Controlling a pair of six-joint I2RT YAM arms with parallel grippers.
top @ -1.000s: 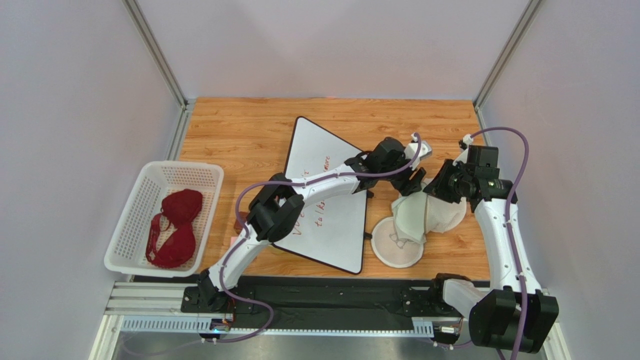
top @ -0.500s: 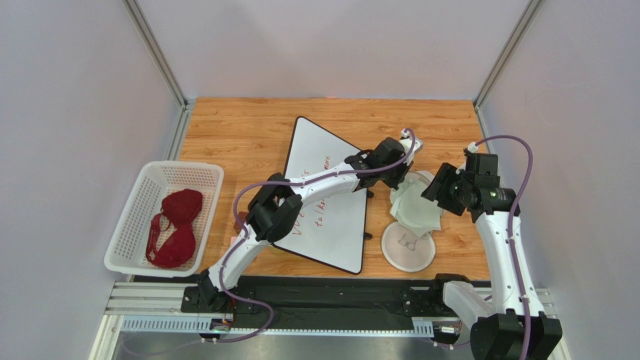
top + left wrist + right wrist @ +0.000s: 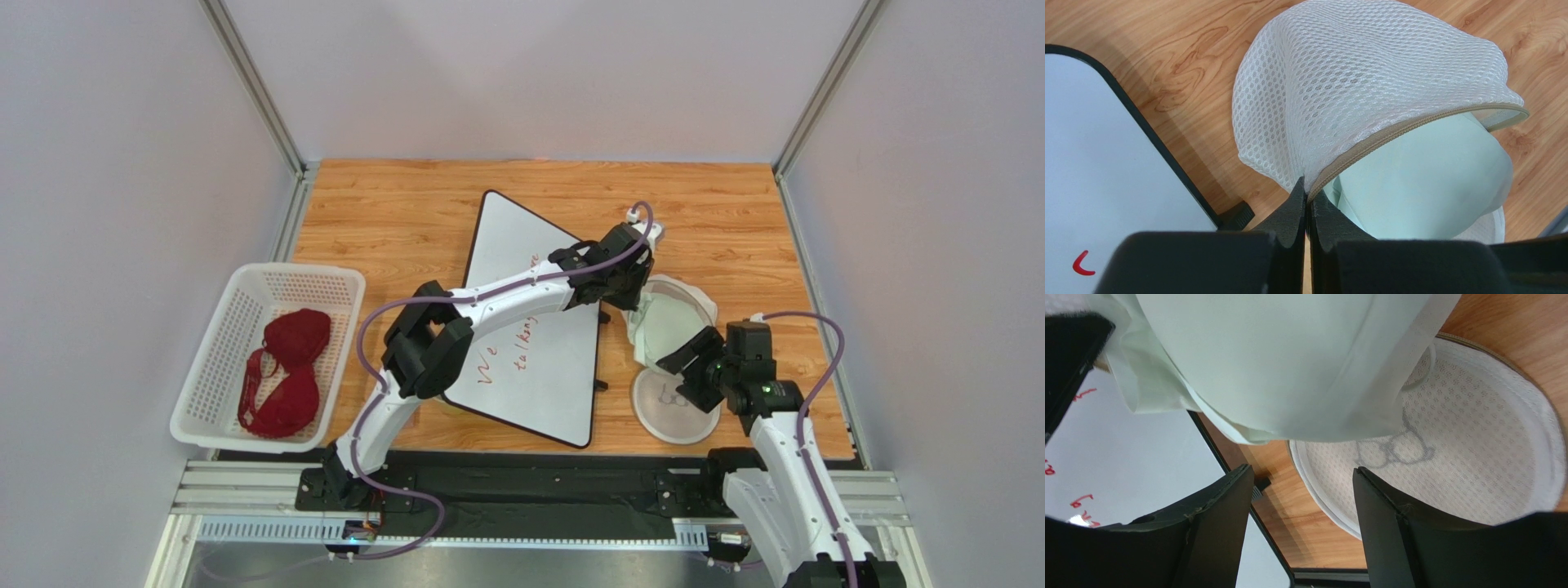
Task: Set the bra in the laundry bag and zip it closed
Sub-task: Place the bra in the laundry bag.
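The maroon bra (image 3: 288,368) lies in the white basket (image 3: 211,380) at the left, far from both arms. The white mesh laundry bag (image 3: 672,321) sits open on the wood at the right. Its disc lid (image 3: 672,410) lies flat in front of it, still attached. My left gripper (image 3: 635,311) is shut on the bag's tan zipper rim (image 3: 1389,131), pinching it between the fingertips (image 3: 1308,187). The mesh wall (image 3: 1364,73) arches over a pale green bra. My right gripper (image 3: 1301,474) stands open and empty above the lid (image 3: 1468,459), just near of the bag.
A whiteboard (image 3: 528,343) with red writing lies left of the bag, under the left arm; its black edge (image 3: 1229,459) runs close to the lid. Grey walls enclose the table on three sides.
The left gripper has shut on the bag's rim. The right gripper has opened, let go of the bag and drawn back toward the near edge. The bag has settled lower.
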